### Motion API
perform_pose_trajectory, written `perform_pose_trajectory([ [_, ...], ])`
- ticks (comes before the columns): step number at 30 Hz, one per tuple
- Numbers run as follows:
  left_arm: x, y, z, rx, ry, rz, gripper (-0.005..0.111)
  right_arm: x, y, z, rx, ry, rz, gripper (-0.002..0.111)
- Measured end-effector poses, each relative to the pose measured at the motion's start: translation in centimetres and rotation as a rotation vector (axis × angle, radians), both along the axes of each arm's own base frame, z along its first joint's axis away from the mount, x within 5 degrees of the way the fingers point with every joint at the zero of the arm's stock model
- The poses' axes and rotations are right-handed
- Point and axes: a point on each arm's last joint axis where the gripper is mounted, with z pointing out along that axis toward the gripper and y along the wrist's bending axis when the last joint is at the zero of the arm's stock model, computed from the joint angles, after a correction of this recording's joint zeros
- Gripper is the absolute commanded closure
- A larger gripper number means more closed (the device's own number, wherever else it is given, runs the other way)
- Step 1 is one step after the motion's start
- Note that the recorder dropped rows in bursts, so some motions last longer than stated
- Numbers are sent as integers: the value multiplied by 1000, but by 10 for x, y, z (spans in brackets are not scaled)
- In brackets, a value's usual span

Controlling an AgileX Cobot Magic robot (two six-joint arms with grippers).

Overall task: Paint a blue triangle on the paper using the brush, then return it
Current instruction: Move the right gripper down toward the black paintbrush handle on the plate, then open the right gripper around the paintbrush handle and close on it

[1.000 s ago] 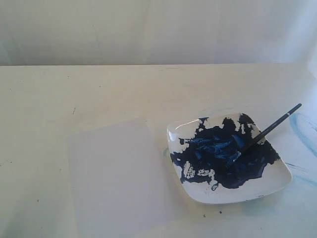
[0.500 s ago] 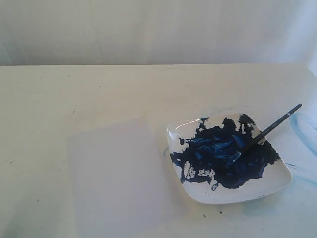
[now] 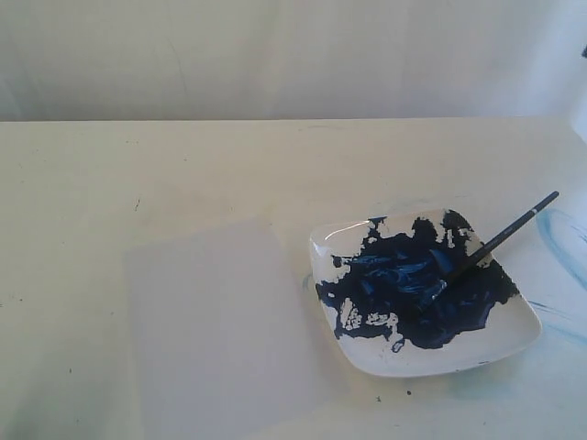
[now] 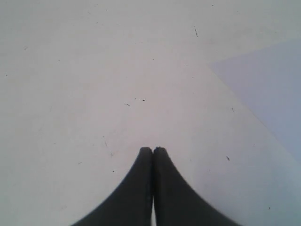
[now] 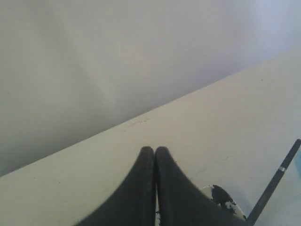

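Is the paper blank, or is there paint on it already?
Blank. The paper lies flat and shows no blue mark in the exterior view. The brush rests across the paint-covered plate.

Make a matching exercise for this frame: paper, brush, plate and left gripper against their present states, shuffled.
Things:
1. paper
2. brush
3. plate
4. left gripper

States:
A. smeared with dark-blue paint
B. fingers shut, holding nothing
C. blank, lying flat on the table
D. tip in the paint, handle sticking out past the rim

Pairs: 1-C, 2-D, 3-A, 4-B
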Motion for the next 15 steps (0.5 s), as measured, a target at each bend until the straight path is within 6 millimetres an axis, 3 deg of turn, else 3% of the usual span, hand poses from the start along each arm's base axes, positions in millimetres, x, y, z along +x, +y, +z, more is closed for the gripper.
perform_pose_trajectory([
  [4,0,0,0,0,0,0,107,33,3,-2,-57,117,24,108],
  [8,0,0,0,0,0,0,107,75,-39,-17,-44,409,-35,108],
  [12,0,0,0,0,0,0,107,106,-87,-61,174,649,93,108],
  [15,0,0,0,0,0,0,107,117,-101,-93,263,720,108,108],
])
